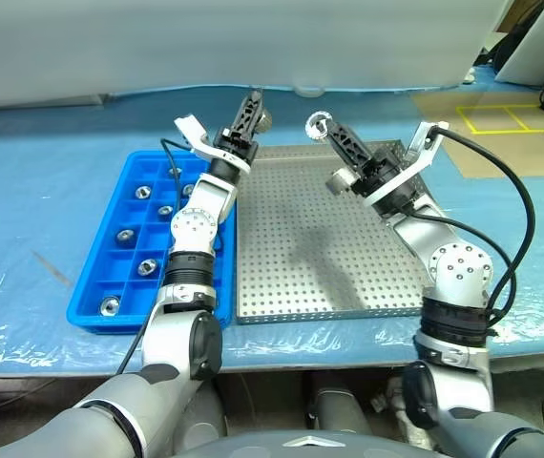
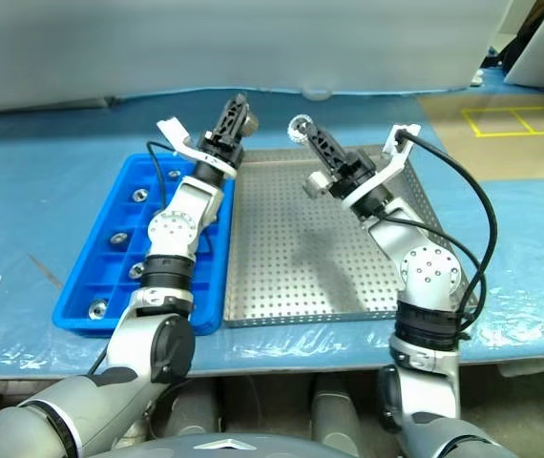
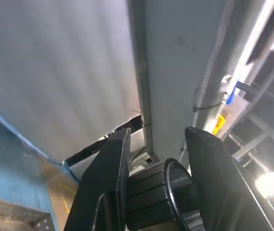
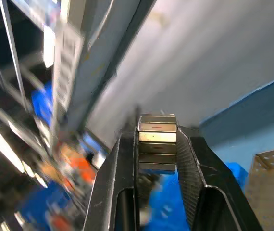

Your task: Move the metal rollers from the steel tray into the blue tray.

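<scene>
Both jaws were clamped on metal rollers: left gripper (image 1: pixel 253 107) and right gripper (image 1: pixel 322 125) held theirs above the steel tray (image 1: pixel 310 286); other rollers sat in the blue tray (image 1: pixel 95 267) beside it; steel tray looked empty, so only those two were left.

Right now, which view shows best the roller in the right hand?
The right wrist view: the roller sits close and side-on between the two black fingers. Both eye views show it small, as a silvery ring at the right hand. The left wrist view shows another roller.
</scene>
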### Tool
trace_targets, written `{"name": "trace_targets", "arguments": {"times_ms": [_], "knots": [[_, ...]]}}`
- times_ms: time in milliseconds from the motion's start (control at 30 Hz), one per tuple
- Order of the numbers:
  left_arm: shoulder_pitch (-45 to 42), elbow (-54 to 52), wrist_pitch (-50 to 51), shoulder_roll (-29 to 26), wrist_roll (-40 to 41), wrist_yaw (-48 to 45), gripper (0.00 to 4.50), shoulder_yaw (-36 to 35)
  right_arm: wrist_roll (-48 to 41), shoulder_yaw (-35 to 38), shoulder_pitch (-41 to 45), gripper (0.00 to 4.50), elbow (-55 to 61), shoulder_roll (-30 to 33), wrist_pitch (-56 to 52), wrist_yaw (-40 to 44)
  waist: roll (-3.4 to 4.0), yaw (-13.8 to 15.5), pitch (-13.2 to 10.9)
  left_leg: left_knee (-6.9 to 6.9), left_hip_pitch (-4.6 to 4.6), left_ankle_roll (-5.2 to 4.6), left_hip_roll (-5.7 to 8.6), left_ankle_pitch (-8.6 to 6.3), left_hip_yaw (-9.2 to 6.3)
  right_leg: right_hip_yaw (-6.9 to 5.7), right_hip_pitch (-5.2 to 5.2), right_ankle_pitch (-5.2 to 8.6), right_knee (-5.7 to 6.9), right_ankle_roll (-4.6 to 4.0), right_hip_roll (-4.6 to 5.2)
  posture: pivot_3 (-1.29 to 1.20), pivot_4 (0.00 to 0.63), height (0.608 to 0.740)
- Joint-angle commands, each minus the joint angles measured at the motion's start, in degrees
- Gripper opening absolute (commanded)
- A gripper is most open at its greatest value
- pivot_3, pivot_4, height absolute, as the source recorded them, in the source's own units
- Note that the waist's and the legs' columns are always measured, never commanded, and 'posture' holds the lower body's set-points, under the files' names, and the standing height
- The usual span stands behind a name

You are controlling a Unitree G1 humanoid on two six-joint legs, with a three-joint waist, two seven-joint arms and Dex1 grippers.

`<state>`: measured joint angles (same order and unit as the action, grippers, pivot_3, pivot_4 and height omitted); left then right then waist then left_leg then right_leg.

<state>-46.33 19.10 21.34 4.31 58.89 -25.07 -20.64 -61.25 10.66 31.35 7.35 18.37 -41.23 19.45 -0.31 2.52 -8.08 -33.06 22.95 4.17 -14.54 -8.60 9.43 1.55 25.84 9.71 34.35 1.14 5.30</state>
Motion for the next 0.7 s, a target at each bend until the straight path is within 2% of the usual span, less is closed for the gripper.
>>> {"name": "trace_targets", "arguments": {"times_ms": [33,167,233,367,533,700], "knots": [[3.78,-12.70,0.33,-5.08,-4.28,-0.01,1.44,2.32,6.25,-2.80,5.73,0.84,-4.24,2.46,3.20,9.11,0.00,0.05,0.03,-0.16,-0.08,0.02,-0.02,0.01,0.00,0.03,0.01,0.04,0.27,-0.05,0.00,-0.02,0.000,0.740],[10.12,-22.97,1.67,-11.73,-8.15,0.91,1.44,3.84,16.95,-7.13,10.22,0.84,-12.75,3.35,10.09,16.42,-0.05,1.79,0.50,-0.41,-0.19,0.11,-0.06,0.45,-0.09,0.00,-0.01,-0.09,0.75,-0.02,0.06,0.08,0.000,0.740],[13.26,-26.26,1.98,-14.61,-10.73,1.56,1.44,4.83,19.11,-8.47,11.91,0.84,-15.83,2.37,11.12,19.36,-0.13,3.22,1.00,-0.65,-0.19,0.16,-0.14,0.50,-0.17,-0.09,-0.02,0.02,1.09,0.17,0.08,0.15,0.000,0.740],[22.59,-31.70,1.51,-19.02,-20.68,5.17,1.44,8.90,24.15,-11.21,16.55,0.84,-24.44,-0.74,14.43,24.77,0.01,5.02,1.64,-1.10,-0.14,0.03,-0.14,0.43,-0.51,-0.22,-0.12,0.04,1.37,0.19,0.10,0.26,0.000,0.740],[27.61,-34.17,0.29,-18.70,-26.67,8.48,1.44,11.76,28.63,-11.38,18.89,0.84,-31.15,-3.56,18.02,27.83,0.00,8.30,1.69,-1.13,0.13,0.08,-0.26,0.45,-0.93,-0.75,-0.27,-0.01,1.39,0.11,0.14,0.32,0.000,0.740],[27.83,-34.27,0.52,-18.64,-29.78,8.56,1.44,13.98,30.35,-10.86,19.53,0.84,-32.55,-5.60,18.72,29.11,0.15,10.71,1.79,-1.12,0.17,0.10,-0.29,0.47,-1.05,-1.36,-0.56,-0.04,1.41,0.04,0.48,0.32,0.000,0.740]]}}
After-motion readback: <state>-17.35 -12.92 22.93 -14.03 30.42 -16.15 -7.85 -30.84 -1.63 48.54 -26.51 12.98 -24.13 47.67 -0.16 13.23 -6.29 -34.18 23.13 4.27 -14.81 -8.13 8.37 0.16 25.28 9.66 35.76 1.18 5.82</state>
